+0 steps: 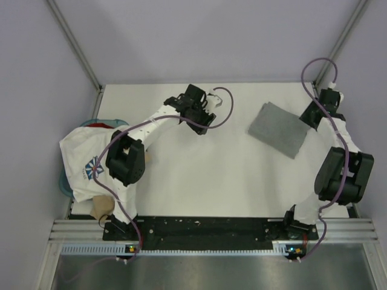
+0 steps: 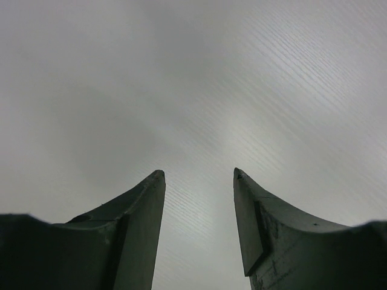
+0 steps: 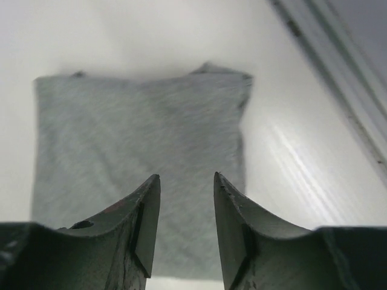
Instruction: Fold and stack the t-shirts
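A heather-grey t-shirt (image 1: 278,128) lies folded into a rectangle on the white table at the back right. My right gripper (image 1: 310,116) hovers at its right edge. In the right wrist view the gripper (image 3: 187,175) is open and empty above the grey t-shirt (image 3: 139,151). My left gripper (image 1: 204,122) is at the back centre. Its own view shows it (image 2: 198,173) open over bare table. At the left edge a white t-shirt with a blue flower print (image 1: 84,158) lies in a heap. A tan t-shirt (image 1: 101,207) and a bit of red cloth (image 1: 106,125) peek out beside it.
A light-blue basket (image 1: 64,184) sits under the heap of shirts, hanging over the table's left edge. Metal frame posts (image 1: 75,42) rise at the back corners. A raised rail (image 3: 338,66) runs along the table's right edge. Purple cables loop off both arms.
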